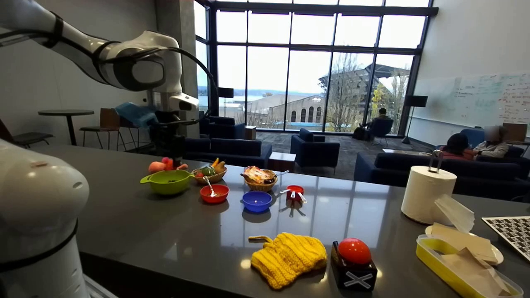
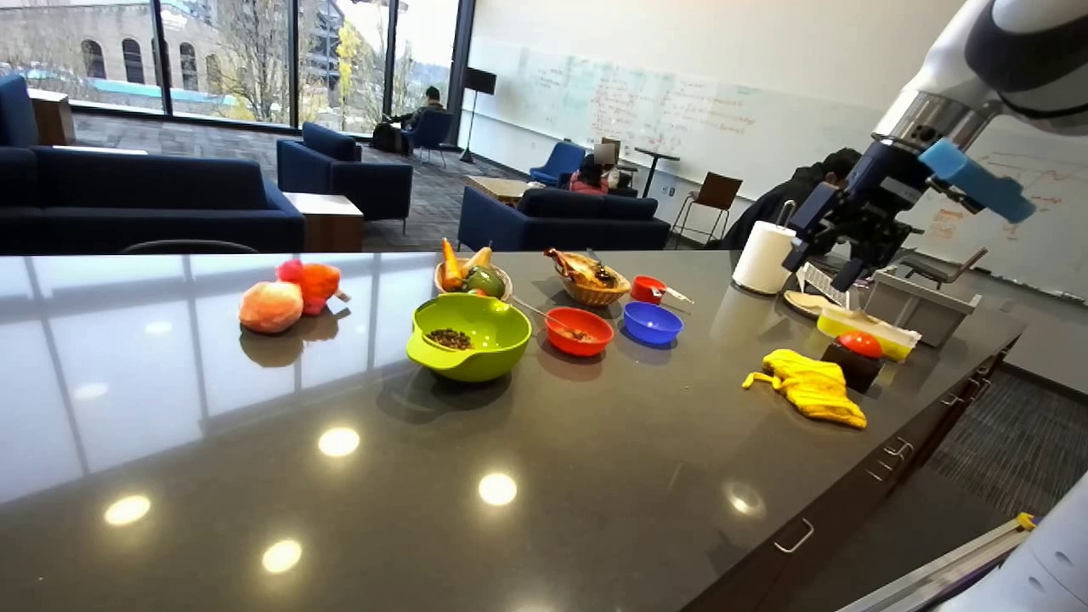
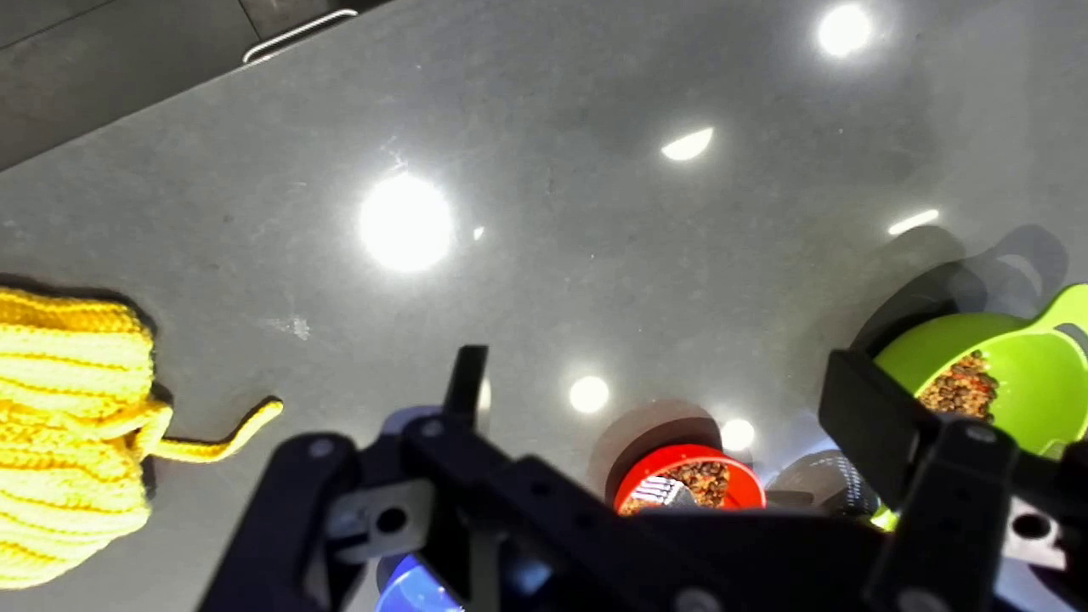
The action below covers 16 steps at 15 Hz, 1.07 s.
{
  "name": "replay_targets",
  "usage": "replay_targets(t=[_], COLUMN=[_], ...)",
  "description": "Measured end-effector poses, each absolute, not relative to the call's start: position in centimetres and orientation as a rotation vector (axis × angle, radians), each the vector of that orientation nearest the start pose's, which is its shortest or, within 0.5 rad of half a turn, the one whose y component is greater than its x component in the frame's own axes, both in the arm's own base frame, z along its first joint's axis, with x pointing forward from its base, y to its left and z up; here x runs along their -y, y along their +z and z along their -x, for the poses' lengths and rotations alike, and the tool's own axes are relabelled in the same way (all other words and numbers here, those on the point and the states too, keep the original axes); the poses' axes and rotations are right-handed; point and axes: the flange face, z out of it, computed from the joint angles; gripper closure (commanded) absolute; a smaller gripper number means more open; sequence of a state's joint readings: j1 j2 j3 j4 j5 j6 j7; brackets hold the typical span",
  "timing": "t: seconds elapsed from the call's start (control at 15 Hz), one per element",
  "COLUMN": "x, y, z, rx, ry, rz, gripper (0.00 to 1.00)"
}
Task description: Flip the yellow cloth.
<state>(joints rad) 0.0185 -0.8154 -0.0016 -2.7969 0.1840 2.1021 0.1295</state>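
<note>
Jaws are wide apart; the yellow cloth (image 1: 290,258) looks soft and light, best pinched away from the red button (image 1: 355,251).

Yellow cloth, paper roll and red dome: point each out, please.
Yellow cloth (image 1: 288,260), in an exterior view: ribbed middle.
Paper roll (image 1: 423,193), in an exterior view: white side.
Red dome (image 1: 355,251), in an exterior view: rounded side.

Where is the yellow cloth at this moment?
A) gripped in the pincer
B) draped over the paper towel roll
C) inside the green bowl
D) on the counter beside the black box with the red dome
D, since both exterior views show the yellow cloth lying on the counter beside the black box with the red dome, and in the wrist view the pincer is open, away from it.
</note>
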Motion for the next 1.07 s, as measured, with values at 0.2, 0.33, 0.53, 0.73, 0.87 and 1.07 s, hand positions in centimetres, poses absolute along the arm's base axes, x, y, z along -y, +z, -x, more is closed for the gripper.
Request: replay_targets(t=[0.2,0.33,0.53,0.73,0.87,1.07], x=[-0.9,-0.5,0.5,2.1,3.8,7.0], y=[42.4,41.4,39.3,37.2,35.9,34.3], z=[-33.0,-34.5,-36.8,-38.6,-39.7,-40.9], rx=[-0.322,-0.343,-0.354,-0.360,-0.369,-0.404], ry=[-0.209,-0.247,-0.280,-0.283,-0.272,-0.254], rz=[2.950,2.952,2.976,3.017,3.054,3.102], gripper=[0.00,0.00,0.00,0.00,0.00,0.00])
